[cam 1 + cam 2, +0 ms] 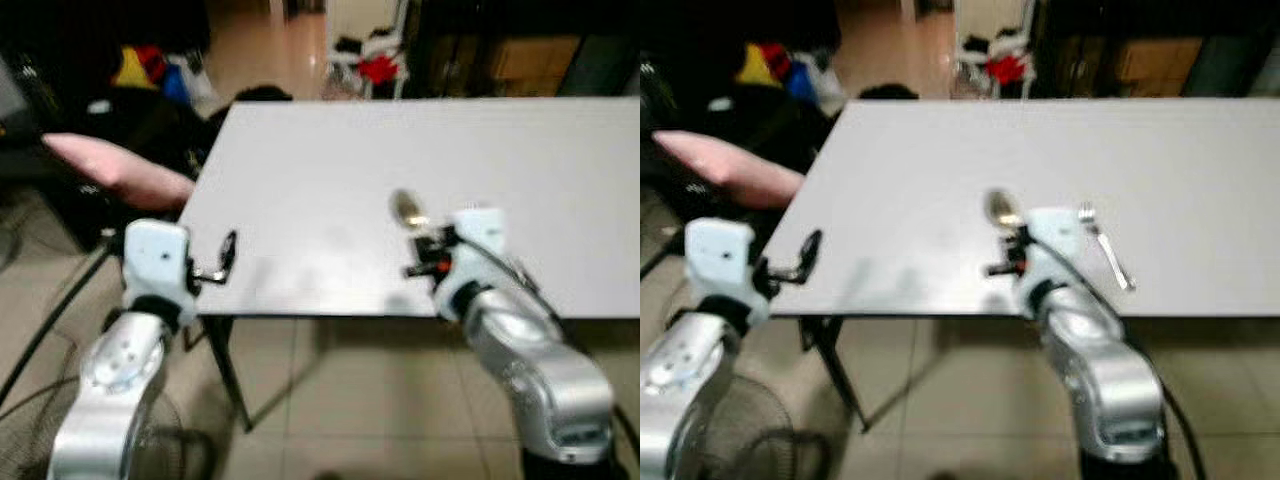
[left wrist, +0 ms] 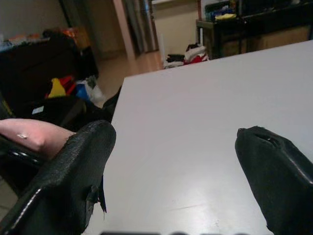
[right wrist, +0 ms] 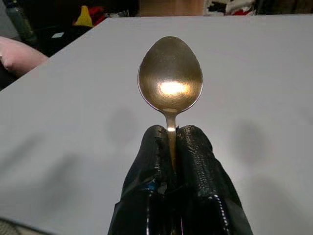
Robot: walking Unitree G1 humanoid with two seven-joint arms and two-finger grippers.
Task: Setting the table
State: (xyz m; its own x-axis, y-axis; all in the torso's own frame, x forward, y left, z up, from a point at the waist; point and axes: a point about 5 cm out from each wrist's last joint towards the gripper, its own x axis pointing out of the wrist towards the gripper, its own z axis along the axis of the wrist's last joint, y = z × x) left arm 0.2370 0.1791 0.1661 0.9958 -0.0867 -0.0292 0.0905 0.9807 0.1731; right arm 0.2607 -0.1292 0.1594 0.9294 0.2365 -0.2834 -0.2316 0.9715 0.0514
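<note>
spoon (image 3: pixel 170 81) pinched by neck between closed fingers of right gripper (image 3: pixel 170 147), bowl pointing forward, held over near part of white table (image 1: pixel 330 170). fork (image 1: pixel 1105 245) already lies on table just right of it. left gripper (image 2: pixel 176 166) spread wide, holding nothing, at table's near left corner. judged early-to-mid: fork placed, spoon not yet set down; no plate or cup seen.

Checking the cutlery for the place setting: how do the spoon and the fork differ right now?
The spoon is clamped by its handle in the right gripper, bowl pointing forward over the table; the fork lies flat on the table, beside that arm on its right. The spoon shows a rounded bowl, the fork a slim tined end. Both look metallic.
</note>
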